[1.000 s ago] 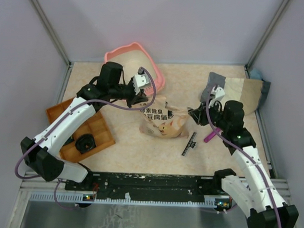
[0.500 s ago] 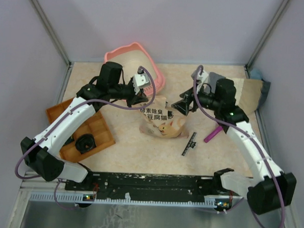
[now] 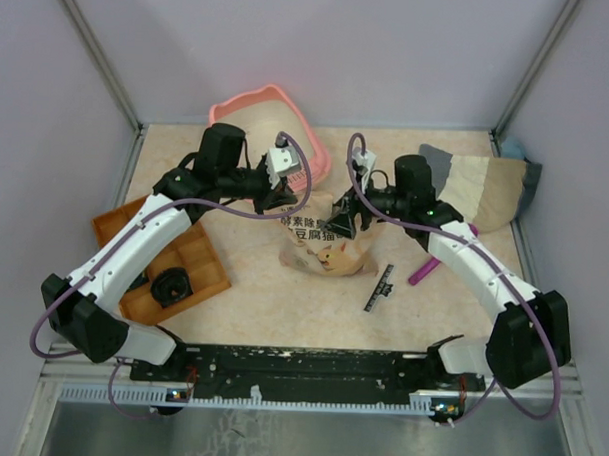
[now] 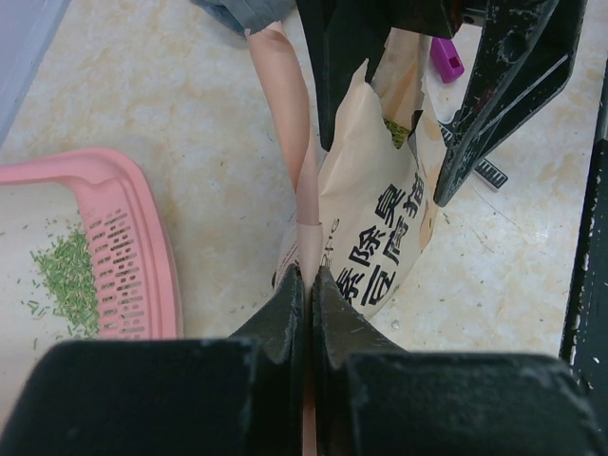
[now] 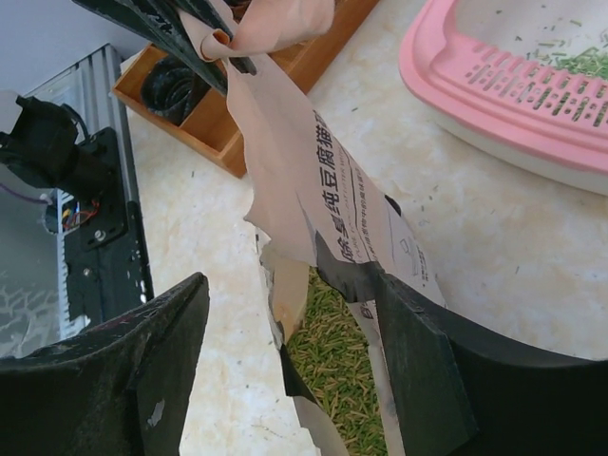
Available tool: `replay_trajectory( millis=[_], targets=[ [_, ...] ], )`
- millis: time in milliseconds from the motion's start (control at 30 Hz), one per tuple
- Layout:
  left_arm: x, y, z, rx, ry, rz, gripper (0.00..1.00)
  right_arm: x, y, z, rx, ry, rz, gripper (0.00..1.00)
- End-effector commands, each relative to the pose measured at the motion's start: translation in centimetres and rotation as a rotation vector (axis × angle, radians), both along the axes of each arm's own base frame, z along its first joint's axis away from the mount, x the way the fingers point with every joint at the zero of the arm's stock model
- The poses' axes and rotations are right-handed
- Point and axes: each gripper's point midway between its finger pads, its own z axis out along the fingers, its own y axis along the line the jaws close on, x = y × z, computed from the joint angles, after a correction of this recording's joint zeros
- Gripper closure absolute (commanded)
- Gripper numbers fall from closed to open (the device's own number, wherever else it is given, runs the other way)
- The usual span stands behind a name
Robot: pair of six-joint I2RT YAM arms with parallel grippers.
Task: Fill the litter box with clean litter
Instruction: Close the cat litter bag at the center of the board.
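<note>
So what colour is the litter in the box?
Green; the clean litter shows best in the left wrist view.

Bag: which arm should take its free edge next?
Right. The left gripper is shut on one torn edge of the bag. The right gripper is open with the bag's other edge between its fingers, so it likely only needs to close.

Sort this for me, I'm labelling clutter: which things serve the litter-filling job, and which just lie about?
Job: litter box; clean litter in it; paper bag; left pincer, shut on the bag's edge; right pincer, open astride the bag.
Lying about: orange tray with a black round part; magenta scoop; black strip; tan-and-grey sheet.
</note>
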Motion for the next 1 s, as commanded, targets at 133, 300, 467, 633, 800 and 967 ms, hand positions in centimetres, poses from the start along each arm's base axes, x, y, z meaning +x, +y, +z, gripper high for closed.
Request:
replay_trajectory(
  millis=[133,300,467,633,800,967],
  targets=[
    [0.9,-0.1,4.1,-0.081,-0.094,0.011,1.0,-1.1,1.5,0.2,0.025,0.05,0.095,0.54],
    [1.2,0.2,3.7,-0.076,-0.057,0.033,1.0,-2.7,1.9,0.5,0.095,0.144,0.126,0.97],
    [2.0,1.0,2.9,-0.103,0.039,0.067,1.0,-4.0,1.7,1.0,0.178,0.234,0.131,1.0],
    [3.3,1.4,2.5,-0.133,0.147,0.099,0.88,-4.2,1.3,0.3,0.164,0.292,0.098,1.0],
    [4.8,1.4,0.0,-0.096,0.241,0.135,0.67,-3.6,0.4,-1.6,0.155,0.348,0.039,1.0],
    [7.4,3.8,0.6,-0.121,0.23,0.345,0.45,-1.7,-1.2,-2.7,0.182,0.389,-0.061,1.0]
  ],
)
